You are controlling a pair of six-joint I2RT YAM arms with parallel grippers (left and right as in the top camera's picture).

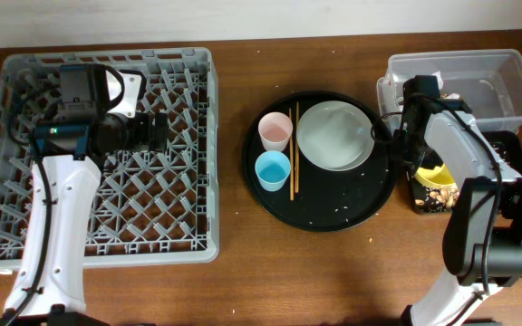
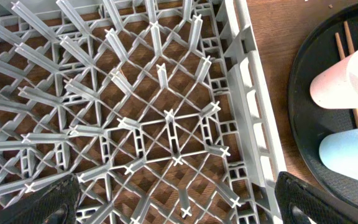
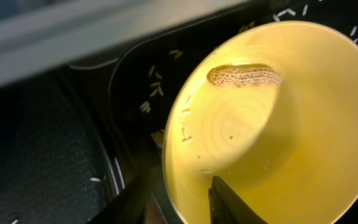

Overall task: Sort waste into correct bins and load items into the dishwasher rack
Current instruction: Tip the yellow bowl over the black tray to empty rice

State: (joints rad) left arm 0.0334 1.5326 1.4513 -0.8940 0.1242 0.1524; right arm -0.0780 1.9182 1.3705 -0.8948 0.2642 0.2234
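Note:
The grey dishwasher rack [image 1: 25,190] lies at the left. My left gripper [image 1: 157,133] hovers over its right part, open and empty; the left wrist view shows the peg lattice [image 2: 166,118] between the wide-spread fingers [image 2: 179,208]. My right gripper [image 1: 420,161] is part open around the rim of the yellow bowl [image 1: 436,174], tilted over the black bin [image 1: 515,154]. In the right wrist view one finger is inside the bowl [image 3: 303,124] and one outside [image 3: 185,202]; a beige scrap [image 3: 244,76] clings inside. The white plate [image 1: 335,134], pink cup [image 1: 275,132], light-blue cup [image 1: 273,169] and chopsticks [image 1: 294,154] are apart from both grippers.
The plate, cups and chopsticks sit on a large round black tray [image 1: 333,213] with scattered crumbs, in the middle. The clear tub [image 1: 506,86] stands at the back right, behind the black bin. Beige scraps [image 1: 438,195] lie in the bin. The cups also show in the left wrist view [image 2: 347,81].

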